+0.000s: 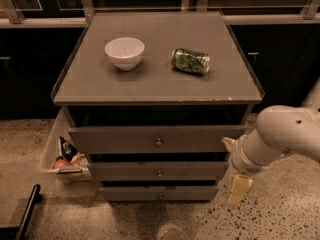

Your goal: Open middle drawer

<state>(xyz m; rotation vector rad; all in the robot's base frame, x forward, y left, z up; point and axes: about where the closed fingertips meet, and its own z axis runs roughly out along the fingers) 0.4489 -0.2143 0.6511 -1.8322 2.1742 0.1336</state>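
Wide grey tabletop [150, 84] capping three stacked drawers. Second down, the middle drawer [125, 171], seemingly shut, tucked under the jutting top drawer [115, 140]. Low off the chest's right corner, the pincer [234, 170], level with that front, probably lining up for the pull; grip fully open. Up top, bowl [124, 51] and toppled can [190, 61], well away from the job. Centred, untouched, the small round knob [159, 173].

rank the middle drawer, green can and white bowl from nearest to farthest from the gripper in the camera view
The gripper sits low at the right side of the cabinet.
1. middle drawer, just to its left
2. green can, on top, right of centre
3. white bowl, on top, farther left
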